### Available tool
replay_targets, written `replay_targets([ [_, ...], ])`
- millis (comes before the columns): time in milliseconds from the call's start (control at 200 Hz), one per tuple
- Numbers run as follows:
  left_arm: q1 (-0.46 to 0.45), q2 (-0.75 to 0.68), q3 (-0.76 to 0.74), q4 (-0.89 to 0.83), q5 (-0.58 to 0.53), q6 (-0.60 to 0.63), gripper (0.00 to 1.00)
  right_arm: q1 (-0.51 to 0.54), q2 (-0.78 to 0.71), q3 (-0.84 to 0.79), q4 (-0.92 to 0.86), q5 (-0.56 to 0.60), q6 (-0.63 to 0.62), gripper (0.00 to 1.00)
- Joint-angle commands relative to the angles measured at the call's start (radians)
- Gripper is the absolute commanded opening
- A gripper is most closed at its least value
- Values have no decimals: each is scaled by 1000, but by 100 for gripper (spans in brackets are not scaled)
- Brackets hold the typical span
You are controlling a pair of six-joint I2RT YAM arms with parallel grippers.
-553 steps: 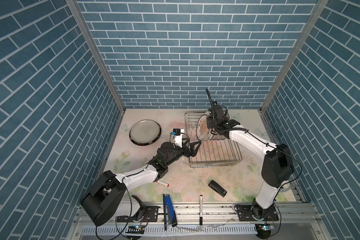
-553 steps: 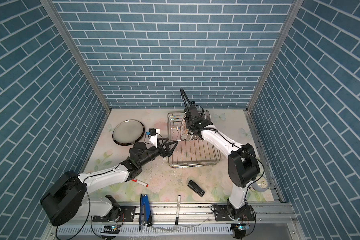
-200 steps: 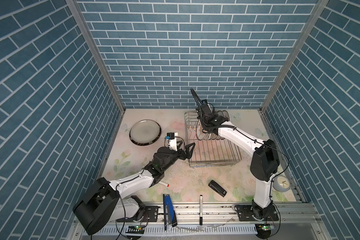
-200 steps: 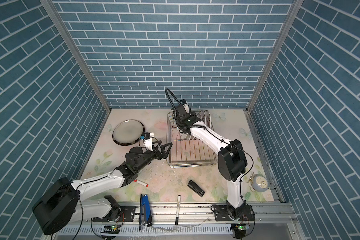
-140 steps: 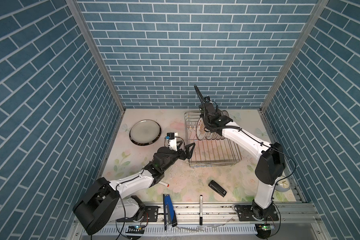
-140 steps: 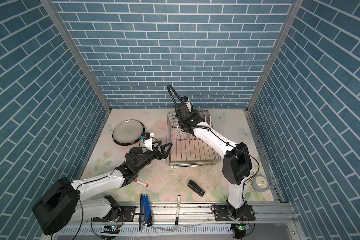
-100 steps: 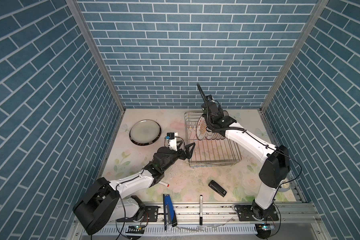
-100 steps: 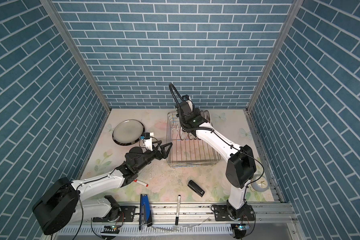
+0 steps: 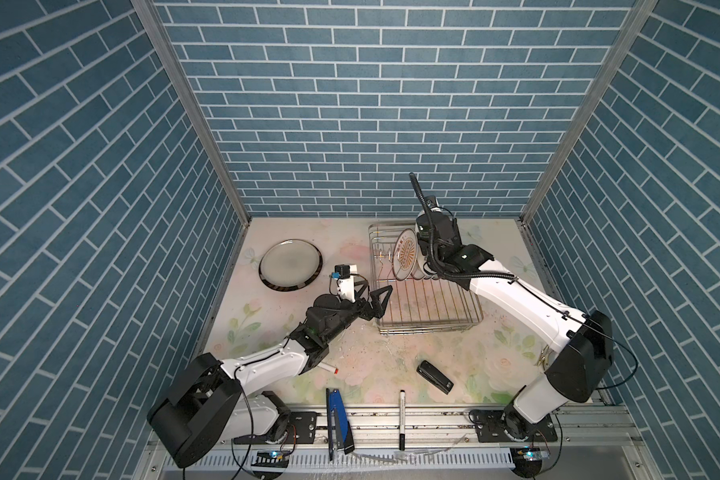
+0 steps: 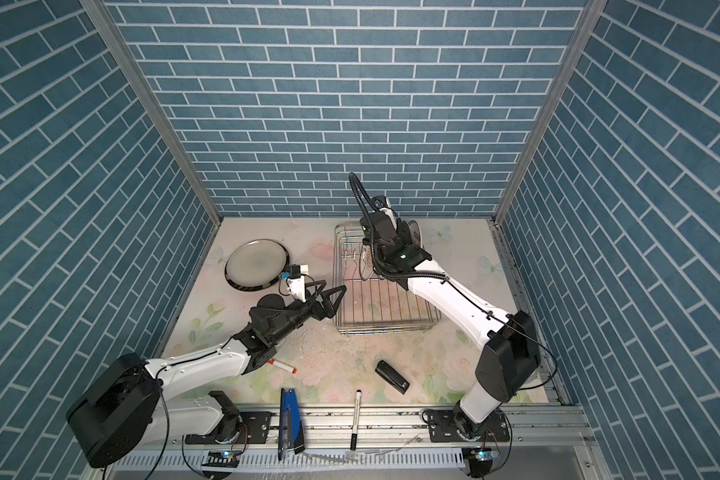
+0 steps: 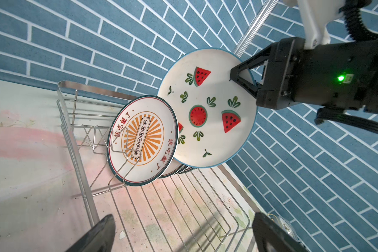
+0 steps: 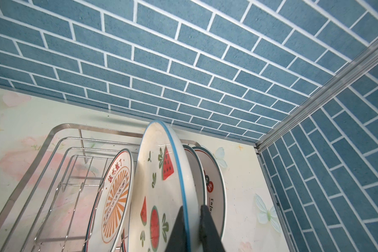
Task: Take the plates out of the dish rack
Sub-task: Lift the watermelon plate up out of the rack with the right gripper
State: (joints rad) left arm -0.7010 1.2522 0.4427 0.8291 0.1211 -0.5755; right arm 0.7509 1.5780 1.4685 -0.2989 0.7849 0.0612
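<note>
Right gripper (image 12: 193,229): jaws are pinched on the blue rim of one round white plate printed with red watermelon slices (image 11: 207,109), taken at its upper edge. The plate is held on edge and stands higher than its neighbours. Whether its lower edge touches the wires cannot be told.

Left gripper (image 9: 373,293): jaws are spread wide with nothing between them, held just beside the 8 o'clock side of the rectangular silver wire dish rack (image 9: 433,328).

The rack is seen at 1 o'clock on the floral tabletop (image 9: 292,316) in both top views. The plates are grouped at its 12 o'clock end. Four are counted on edge in the right wrist view:
- one white plate with an orange sunburst and red characters (image 12: 116,192), in front
- the held watermelon plate
- two more white plates with dark rims (image 12: 214,181), behind it

Further rims are bunched together in the left wrist view, and their count is unclear.

One round pale plate with a dark rim (image 9: 289,264) is seen lying flat at 10 o'clock, well apart from the rack
</note>
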Motion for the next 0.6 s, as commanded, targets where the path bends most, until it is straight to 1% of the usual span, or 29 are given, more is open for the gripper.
replay_targets([
  [0, -5, 4, -4, 22, 18, -4, 100, 3, -100, -35, 144, 25, -8, 0],
  [220, -6, 6, 0, 33, 38, -12, 100, 4, -166, -80, 148, 1, 4, 0],
  [395, -7, 9, 7, 40, 61, -17, 100, 1, -238, -146, 175, -15, 28, 0],
  [470, -6, 12, 7, 55, 76, -20, 100, -21, -282, -183, 183, -78, 63, 0],
  [595, -8, 4, 17, 42, 93, -17, 100, -91, -363, -244, 166, -276, 158, 0],
])
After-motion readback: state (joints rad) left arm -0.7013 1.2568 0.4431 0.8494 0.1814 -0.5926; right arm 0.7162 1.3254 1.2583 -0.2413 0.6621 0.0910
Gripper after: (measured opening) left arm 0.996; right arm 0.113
